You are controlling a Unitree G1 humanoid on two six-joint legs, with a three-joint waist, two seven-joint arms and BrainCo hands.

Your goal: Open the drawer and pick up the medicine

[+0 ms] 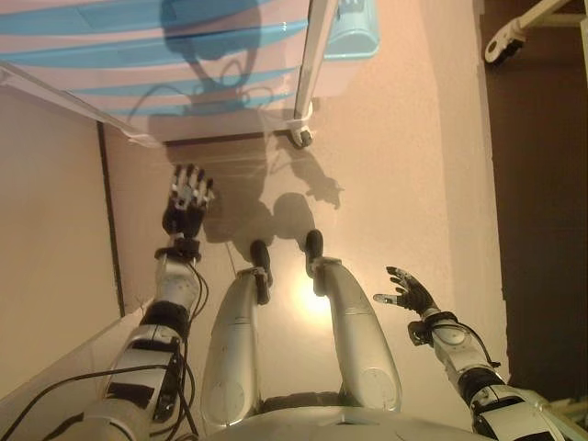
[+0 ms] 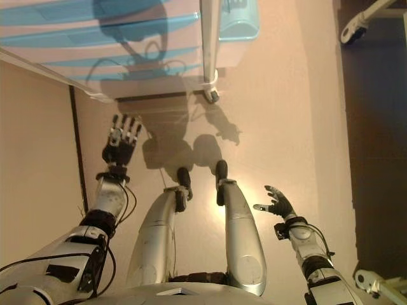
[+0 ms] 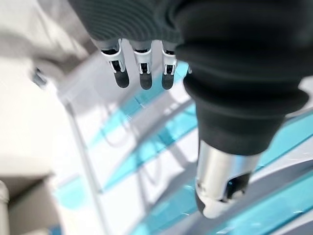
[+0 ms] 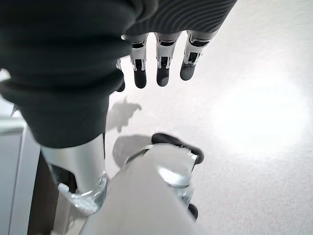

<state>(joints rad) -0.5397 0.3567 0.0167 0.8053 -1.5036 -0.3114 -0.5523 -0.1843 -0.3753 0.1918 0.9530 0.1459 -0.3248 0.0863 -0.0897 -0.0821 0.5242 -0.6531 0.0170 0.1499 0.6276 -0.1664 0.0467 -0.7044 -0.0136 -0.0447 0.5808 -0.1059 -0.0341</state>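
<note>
A white drawer unit with translucent blue drawer fronts stands on small castors at the top of the eye views. All its drawers look closed, and no medicine shows anywhere. My left hand is stretched forward with straight fingers, a short way below the unit's bottom edge and apart from it. In the left wrist view its fingers point at the blue drawer fronts. My right hand hangs open low on the right, over bare floor, holding nothing.
A castor sits under the unit's white corner post. A pale wall or panel runs along the left, edged by a dark strip. A dark floor band lies at the right, with a white wheeled frame at top right.
</note>
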